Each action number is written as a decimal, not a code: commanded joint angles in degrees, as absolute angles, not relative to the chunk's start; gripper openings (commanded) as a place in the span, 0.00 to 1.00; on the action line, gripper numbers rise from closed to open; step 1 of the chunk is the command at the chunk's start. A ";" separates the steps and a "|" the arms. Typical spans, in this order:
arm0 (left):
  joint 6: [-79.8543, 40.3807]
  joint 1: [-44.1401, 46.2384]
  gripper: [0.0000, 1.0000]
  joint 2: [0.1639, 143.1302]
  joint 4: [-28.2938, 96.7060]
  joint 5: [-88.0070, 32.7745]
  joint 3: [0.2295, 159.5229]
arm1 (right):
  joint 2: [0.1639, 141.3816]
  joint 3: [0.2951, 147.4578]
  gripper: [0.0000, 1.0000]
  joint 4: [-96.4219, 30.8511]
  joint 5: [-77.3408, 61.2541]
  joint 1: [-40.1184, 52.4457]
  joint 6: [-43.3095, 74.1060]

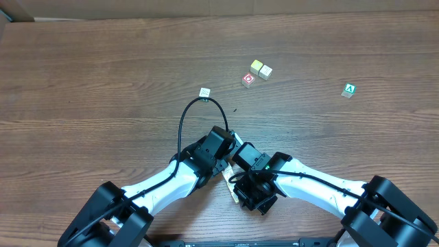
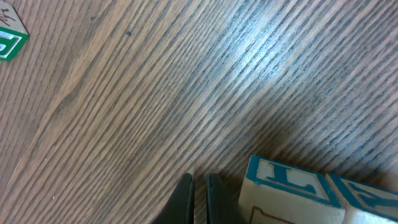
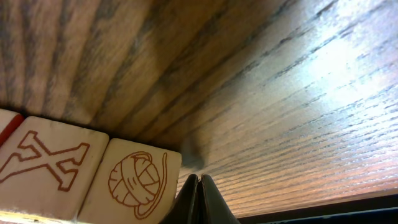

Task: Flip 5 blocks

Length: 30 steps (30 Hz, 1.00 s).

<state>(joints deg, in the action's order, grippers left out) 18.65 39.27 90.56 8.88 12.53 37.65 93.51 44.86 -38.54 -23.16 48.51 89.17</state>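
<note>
Nearest, by the counter's (image 1: pixel 82 75) 6 o'clock edge, both claws hold nothing. The left claw (image 2: pixel 199 194) is all but closed, with a blue-lettered block (image 2: pixel 286 190) just beside it at 3 o'clock. The right claw (image 3: pixel 199 196) is pressed shut, with a yarn-ball block (image 3: pixel 134 183) at its 9 o'clock touching an X block (image 3: pixel 46 165). Farther out, a lone pale block (image 1: pixel 204 92) sits at 12 o'clock with open wood all round it, and at 1 o'clock a touching pair of pale blocks (image 1: pixel 260 69) has the red-faced cube (image 1: pixel 248 80) just beside it. The green cube (image 1: pixel 350 90) lies well apart at 2 o'clock, and wide bare wood runs to the 9 and 12 o'clock edges.
</note>
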 commanded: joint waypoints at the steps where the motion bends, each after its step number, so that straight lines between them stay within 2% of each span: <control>1: 19.86 41.58 0.04 91.61 9.72 1.43 36.58 | 93.34 46.98 0.04 -33.69 -20.62 47.94 89.67; 30: 24.43 40.21 0.04 91.61 7.42 1.43 36.58 | 93.34 46.98 0.04 -33.80 -19.94 49.58 90.35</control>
